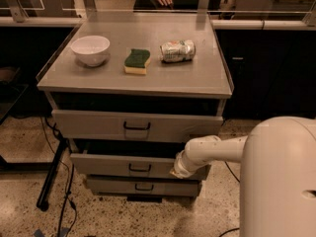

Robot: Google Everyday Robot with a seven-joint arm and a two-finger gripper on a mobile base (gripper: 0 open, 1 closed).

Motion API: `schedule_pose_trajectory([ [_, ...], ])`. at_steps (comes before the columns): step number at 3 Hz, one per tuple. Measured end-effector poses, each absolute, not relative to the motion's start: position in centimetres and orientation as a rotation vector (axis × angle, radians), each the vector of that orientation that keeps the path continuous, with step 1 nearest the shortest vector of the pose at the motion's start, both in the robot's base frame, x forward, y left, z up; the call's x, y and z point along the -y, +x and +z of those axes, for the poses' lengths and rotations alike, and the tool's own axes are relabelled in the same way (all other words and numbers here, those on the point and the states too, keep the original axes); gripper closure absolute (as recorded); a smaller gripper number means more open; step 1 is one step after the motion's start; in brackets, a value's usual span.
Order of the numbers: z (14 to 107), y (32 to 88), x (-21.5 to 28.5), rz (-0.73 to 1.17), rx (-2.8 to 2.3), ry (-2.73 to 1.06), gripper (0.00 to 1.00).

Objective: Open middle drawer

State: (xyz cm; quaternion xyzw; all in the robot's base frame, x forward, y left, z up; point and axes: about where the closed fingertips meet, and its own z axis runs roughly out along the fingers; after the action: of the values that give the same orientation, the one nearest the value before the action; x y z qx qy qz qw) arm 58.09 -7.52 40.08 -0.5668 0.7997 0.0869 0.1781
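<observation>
The middle drawer (106,165) is a wide, shallow grey front with a small black centre handle (139,168), between the taller top drawer (94,124) and the narrower bottom drawer (113,185). All three fronts stand a little out from the cabinet, with dark gaps above them. My gripper (176,172) is at the end of the white arm (212,150), which reaches in from the right. It lies against the right part of the middle drawer's front, well right of the handle.
On the grey cabinet top (98,80) stand a white bowl (90,49), a green and yellow sponge (137,61) and a crushed can (177,51) on its side. My white body (281,181) fills the lower right. Black cables (64,201) and a stand leg (52,174) lie on the floor at left.
</observation>
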Motion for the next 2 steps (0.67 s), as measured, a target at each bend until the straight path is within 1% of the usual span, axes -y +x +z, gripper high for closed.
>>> schedule_pose_trajectory([
  [1, 40.08, 58.09, 7.52, 0.246, -2.262, -1.603, 1.00],
  [2, 40.89, 58.11, 7.55, 0.246, -2.262, -1.603, 1.00],
])
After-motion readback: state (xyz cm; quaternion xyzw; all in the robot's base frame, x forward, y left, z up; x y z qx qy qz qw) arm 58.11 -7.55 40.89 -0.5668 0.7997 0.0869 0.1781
